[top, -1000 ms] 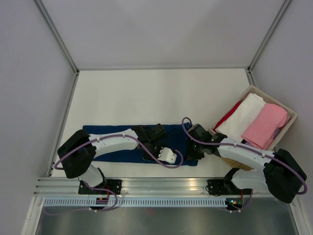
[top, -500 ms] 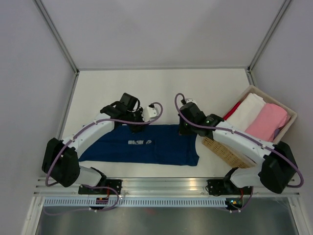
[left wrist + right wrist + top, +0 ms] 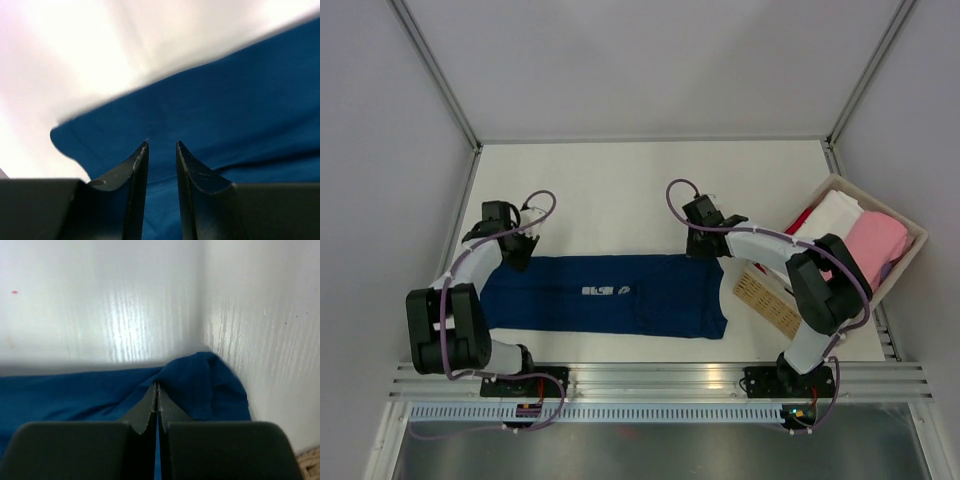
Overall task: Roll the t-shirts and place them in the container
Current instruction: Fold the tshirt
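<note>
The navy blue t-shirt [image 3: 620,295] lies flat as a long strip near the front of the table, with its small white print [image 3: 605,291] facing up. My left gripper [image 3: 515,250] is at the shirt's far left corner. In the left wrist view the gripper [image 3: 161,145] is open by a narrow gap, low over the blue cloth [image 3: 240,115]. My right gripper [image 3: 699,246] is at the shirt's far right corner. In the right wrist view the gripper [image 3: 156,386] is shut on a raised fold of the navy cloth [image 3: 200,380].
A wicker basket [image 3: 912,228] stands at the right edge. It holds a white bundle [image 3: 825,232], a pink bundle [image 3: 872,250] and a red one [image 3: 797,228]. White walls enclose the table on three sides. An aluminium rail [image 3: 660,378] runs along the front.
Both arms have swung from the shirt's near side to its far edge. The left gripper then travelled left to the far left corner. The shirt now lies uncovered and spread long.
</note>
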Tool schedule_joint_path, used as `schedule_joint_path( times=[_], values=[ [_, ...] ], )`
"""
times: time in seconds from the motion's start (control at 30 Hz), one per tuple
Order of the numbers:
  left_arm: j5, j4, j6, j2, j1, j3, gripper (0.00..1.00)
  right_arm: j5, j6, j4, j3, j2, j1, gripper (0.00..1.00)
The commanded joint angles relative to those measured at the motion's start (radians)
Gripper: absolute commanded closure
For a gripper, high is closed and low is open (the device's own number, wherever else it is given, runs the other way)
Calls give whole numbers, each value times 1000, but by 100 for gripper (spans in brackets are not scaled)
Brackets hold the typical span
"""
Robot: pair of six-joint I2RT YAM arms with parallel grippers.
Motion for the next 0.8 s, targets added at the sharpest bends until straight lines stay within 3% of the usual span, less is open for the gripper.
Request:
schedule_joint_path(
  times=[0.0,0.2,0.37,0.47,0.67,0.77],
  values=[
    [-57,79,-18,68,90,-32,67,39,-16,68,16,72,-14,100],
    [-100,165,8,181,197,-73,69,75,-30,85,66,174,-45,100],
    [-61,168,20,171,243,-90,69,70,-76,73,186,267,-63,100],
    [-1,146,34,109,245,-101,68,65,-119,51,339,358,-62,100],
    [163,-12,52,-52,248,-63,66,87,-183,-100,814,536,-62,100],
    [168,-85,42,-118,260,-17,64,116,-204,-113,792,476,-63,100]
  ],
)
